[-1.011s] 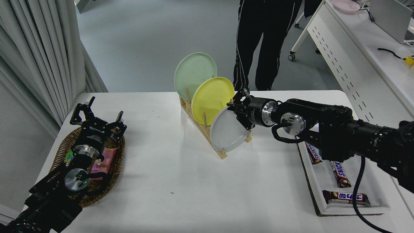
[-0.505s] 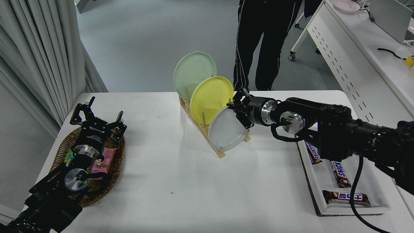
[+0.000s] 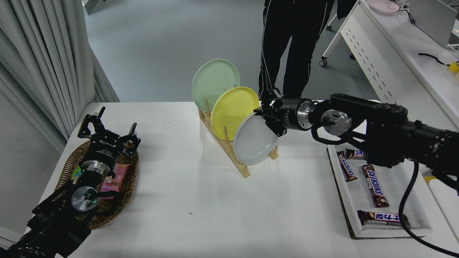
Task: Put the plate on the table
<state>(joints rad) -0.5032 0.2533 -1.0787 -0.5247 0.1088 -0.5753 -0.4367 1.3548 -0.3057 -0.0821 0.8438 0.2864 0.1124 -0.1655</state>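
Observation:
The pale grey-white plate [image 3: 254, 141] stands on edge at the near end of a wooden rack [image 3: 229, 152] on the white table [image 3: 200, 208]. My right gripper [image 3: 264, 115] is shut on the plate's upper right rim and holds it slightly raised in the rack. A yellow plate [image 3: 231, 109] and a mint-green plate [image 3: 213, 83] stand behind it in the same rack. My left gripper [image 3: 107, 125] is parked open over a wicker basket at the lower left.
A wicker basket [image 3: 71, 168] with snack packs sits at the left. A white tray [image 3: 380, 200] with several chocolate bars [image 3: 373, 184] lies at the right. A person [image 3: 294, 46] stands at the far side. A perforated-panel desk [image 3: 394, 53] is at the upper right.
My right arm has risen and pulled back to the right, lifting the grey-white plate a little up in the rack. More chocolate bars now show on the tray. The left arm has not moved.

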